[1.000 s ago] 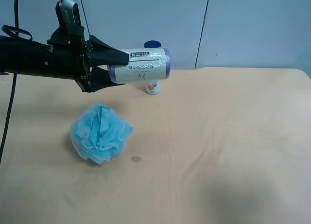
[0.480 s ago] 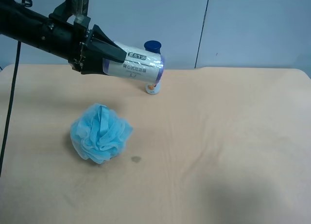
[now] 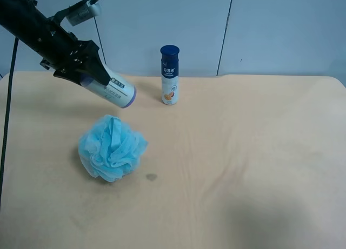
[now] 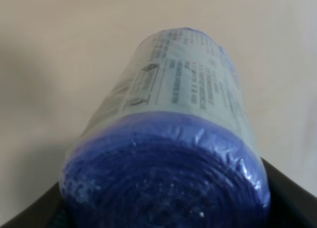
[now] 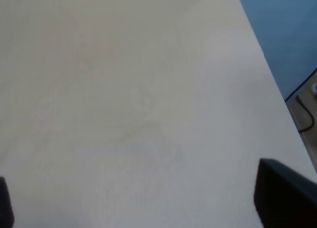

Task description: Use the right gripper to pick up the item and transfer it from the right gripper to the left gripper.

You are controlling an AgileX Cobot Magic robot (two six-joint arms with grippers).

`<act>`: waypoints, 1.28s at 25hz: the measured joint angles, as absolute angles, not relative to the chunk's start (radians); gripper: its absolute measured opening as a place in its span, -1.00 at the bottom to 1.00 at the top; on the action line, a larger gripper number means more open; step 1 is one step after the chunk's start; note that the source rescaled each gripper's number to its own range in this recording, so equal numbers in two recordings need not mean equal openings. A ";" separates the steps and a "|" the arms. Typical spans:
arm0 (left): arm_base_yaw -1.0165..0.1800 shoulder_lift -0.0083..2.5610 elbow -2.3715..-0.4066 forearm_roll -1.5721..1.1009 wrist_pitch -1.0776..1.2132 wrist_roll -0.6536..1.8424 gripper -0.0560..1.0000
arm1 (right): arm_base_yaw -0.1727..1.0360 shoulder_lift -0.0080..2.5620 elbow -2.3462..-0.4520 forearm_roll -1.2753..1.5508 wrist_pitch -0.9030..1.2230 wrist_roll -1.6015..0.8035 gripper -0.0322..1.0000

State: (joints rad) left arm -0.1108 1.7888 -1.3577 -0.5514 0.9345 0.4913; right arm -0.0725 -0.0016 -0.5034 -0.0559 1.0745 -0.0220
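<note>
The item (image 3: pixel 115 89), a cream-labelled roll with purple ends, is held in the air by the left gripper (image 3: pixel 96 76), the black arm with a grey module at the exterior high view's left. The roll tilts down toward the table, above and behind the blue pouf. In the left wrist view the roll (image 4: pixel 173 109) fills the frame, with dark fingers (image 4: pixel 290 193) at its sides. The right gripper (image 5: pixel 136 188) shows only in the right wrist view. Its dark fingertips (image 5: pixel 282 193) stand wide apart over bare table, with nothing between them.
A fluffy light-blue bath pouf (image 3: pixel 112 147) lies on the beige table (image 3: pixel 243 152) left of centre. A slim white bottle with a navy cap (image 3: pixel 170 76) stands upright at the table's far edge. A blue wall lies behind.
The left arm swung down and left while the roll tipped from level to pointing down at the table. The roll moved left off the bottle, which now shows in full.
</note>
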 joint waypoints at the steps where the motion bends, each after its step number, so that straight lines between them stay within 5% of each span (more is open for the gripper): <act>1: -0.111 1.789 -1.358 -0.506 0.924 0.471 -0.88 | -0.072 -0.002 -0.503 -0.056 1.074 -0.022 0.71; 13: -0.111 1.808 -1.358 0.061 0.954 0.158 -0.89 | -0.072 -0.002 -0.503 -0.056 1.074 -0.022 0.71; 32: -0.111 1.924 -1.358 0.104 0.985 0.143 -0.89 | -0.072 -0.002 -0.503 -0.056 1.074 -0.022 0.71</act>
